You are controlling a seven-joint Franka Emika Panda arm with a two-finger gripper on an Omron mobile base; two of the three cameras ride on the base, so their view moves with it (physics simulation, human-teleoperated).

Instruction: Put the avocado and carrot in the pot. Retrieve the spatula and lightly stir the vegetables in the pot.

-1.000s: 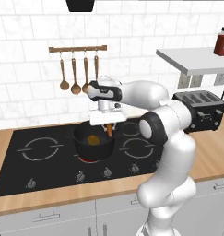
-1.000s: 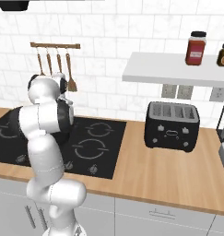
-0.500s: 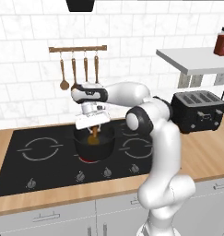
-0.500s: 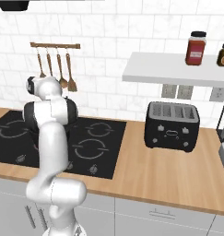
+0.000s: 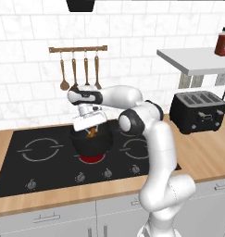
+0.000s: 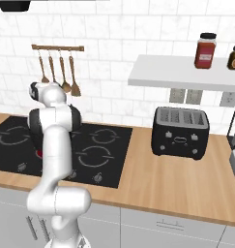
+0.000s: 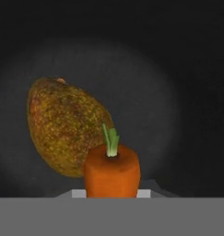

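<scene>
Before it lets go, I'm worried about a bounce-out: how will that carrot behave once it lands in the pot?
The carrot looks a short, stiff stub, so it probably drops without bending. Its round sides suggest it may roll a little, likely stopped by the avocado lying on the floor of the pot. The pot's dark walls surround it, so a bounce-out seems unlikely.

Pot [image 5: 93, 141] back rim and mouth partly hidden by the white hand in left base view; in right base view the arm's own body hides it. Carrot [image 7: 112, 171] lower end cut off at the bottom of hand view, so the grip on it can't be seen. Avocado [image 7: 67, 125] lower right covered by carrot. Fingertips hidden; jaw state unclear.
</scene>
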